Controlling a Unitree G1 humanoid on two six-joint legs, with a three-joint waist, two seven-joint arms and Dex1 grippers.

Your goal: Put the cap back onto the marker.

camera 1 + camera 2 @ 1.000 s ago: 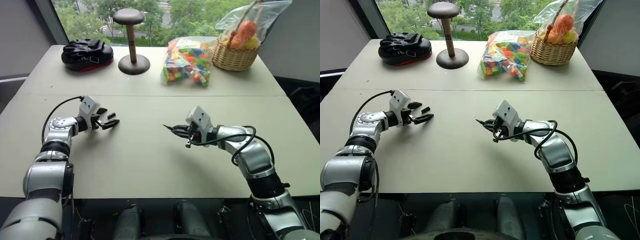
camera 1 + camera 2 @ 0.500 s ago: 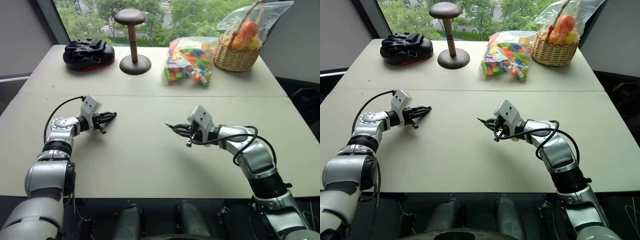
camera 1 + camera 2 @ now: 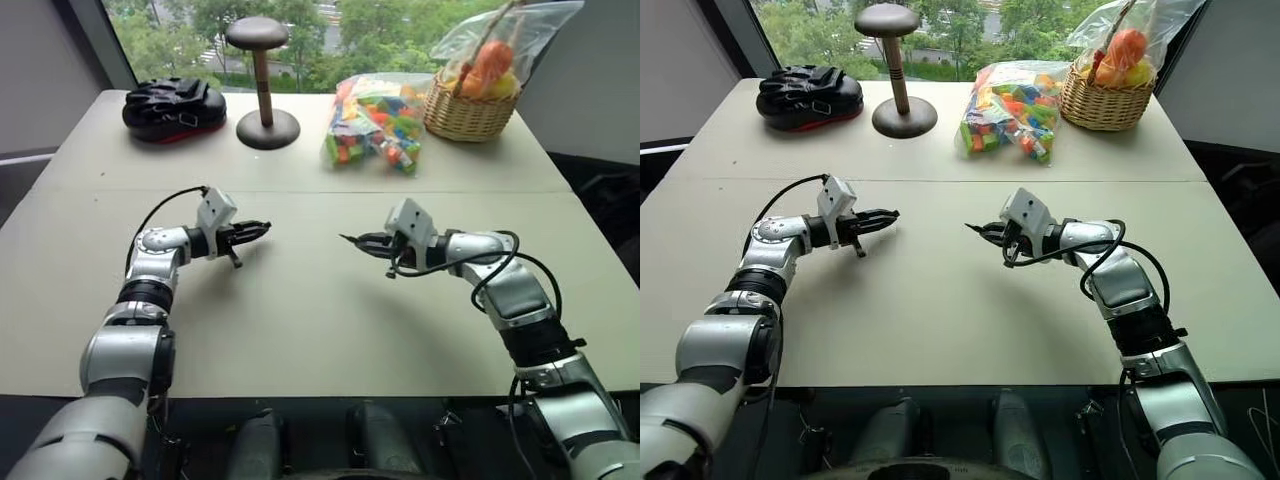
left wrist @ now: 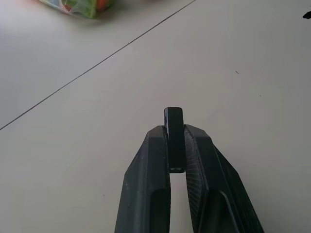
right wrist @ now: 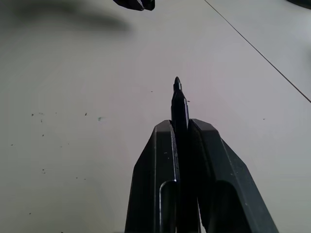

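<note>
Right gripper (image 5: 181,127): we see both fingers clamped on the marker (image 5: 179,111) | its pointed tip juts past them | left gripper (image 5: 134,4): dark tips above the pale table (image 5: 73,97)

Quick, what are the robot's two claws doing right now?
Left gripper: shut on the cap.
Right gripper: shut on the marker.

On the pale beige worktop (image 3: 300,330) there is one thin black marker (image 5: 179,104) and one stubby black cap (image 4: 173,133), one in each of the two black two-fingered grippers, left gripper (image 3: 262,228) and right gripper (image 3: 366,240). Toward twelve o'clock stand one dark padded mitt (image 3: 173,107), one brown wooden stand with a round top and base (image 3: 262,80), one clear bag of coloured blocks (image 3: 372,125) and one woven wicker basket of fruit (image 3: 467,112).
</note>
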